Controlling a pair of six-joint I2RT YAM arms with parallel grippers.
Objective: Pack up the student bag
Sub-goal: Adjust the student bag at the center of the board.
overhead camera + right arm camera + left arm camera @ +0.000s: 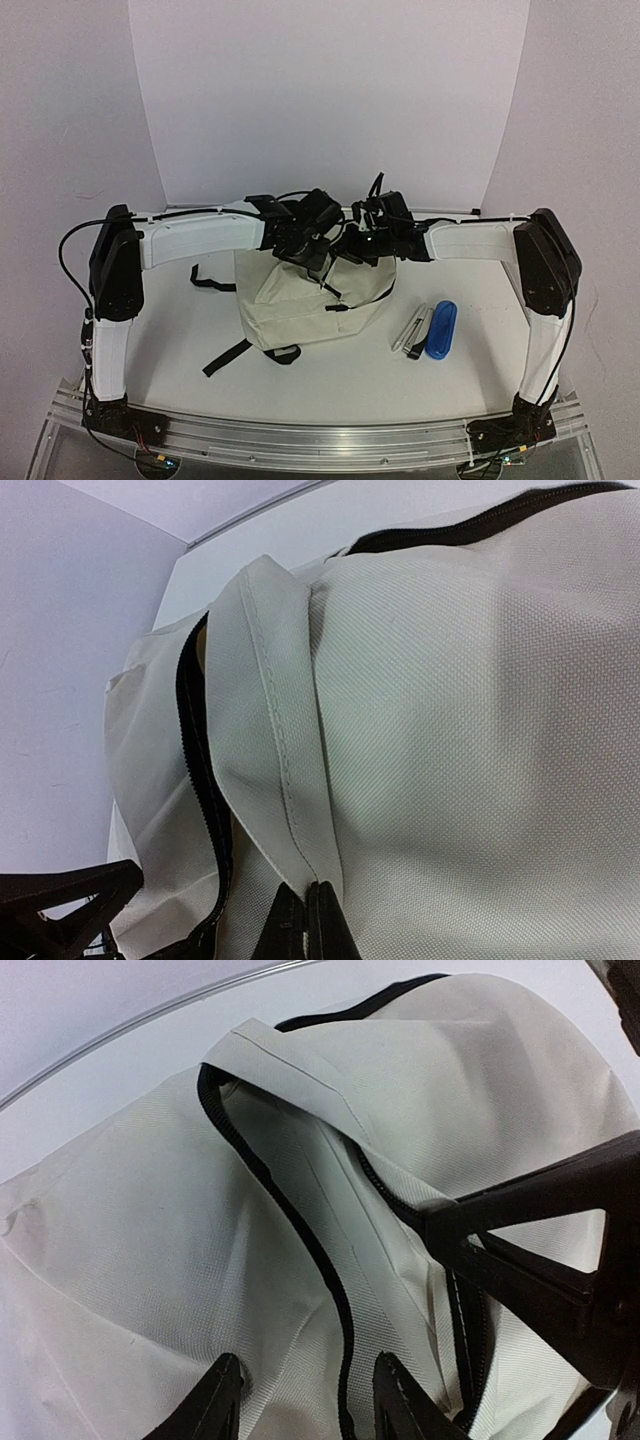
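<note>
The student bag (310,305) is a cream backpack lying in the middle of the table, with both arms meeting over its top edge. My left gripper (320,262) (312,1402) stands partly open astride the bag's black zipper (300,1230). Its two fingertips (225,1395) rest on the cream fabric (150,1240), which forms a raised fold between them. My right gripper (360,250) (305,920) is shut on a stitched cream flap (270,700) beside the open zipper (195,740). That gripper's black finger frame (540,1260) also shows in the left wrist view.
A blue oval case (441,330) and a grey-white pen-like item (412,332) lie to the right of the bag. Black straps (225,358) trail from the bag toward the front left. White backdrop walls (330,90) close off the back and sides.
</note>
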